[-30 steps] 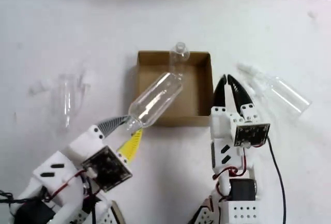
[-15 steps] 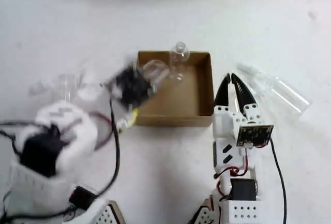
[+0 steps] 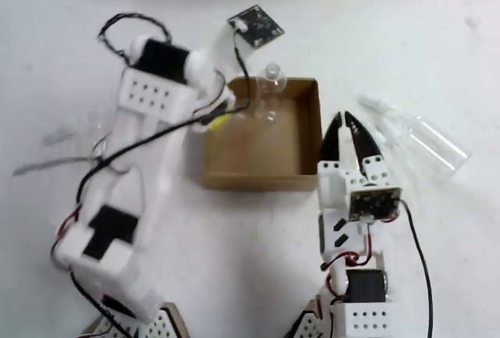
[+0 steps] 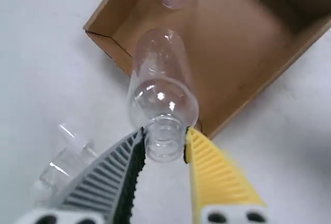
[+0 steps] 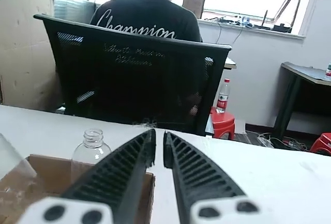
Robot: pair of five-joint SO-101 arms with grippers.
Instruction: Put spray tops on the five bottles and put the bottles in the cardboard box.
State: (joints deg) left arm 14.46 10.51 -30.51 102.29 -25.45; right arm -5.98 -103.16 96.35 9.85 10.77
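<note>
White worktop [image 3: 234,268], box [image 3: 262,180] central. Left gripper [image 4: 164,136] clenched on capless bottle [image 4: 160,79] over box's left wall; could snag there or topple 1 upright bottle [image 3: 271,80]. Right gripper [image 5: 159,133] slightly open, empty.

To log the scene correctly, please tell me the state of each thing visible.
Cardboard box: open.
Standing bottle: upright inside, uncapped.
Held bottle: uncapped, gripped by neck.
Left end effector: shut on Held bottle.
Right end effector: slightly open, empty.
Lying bottle: on its side.
</note>
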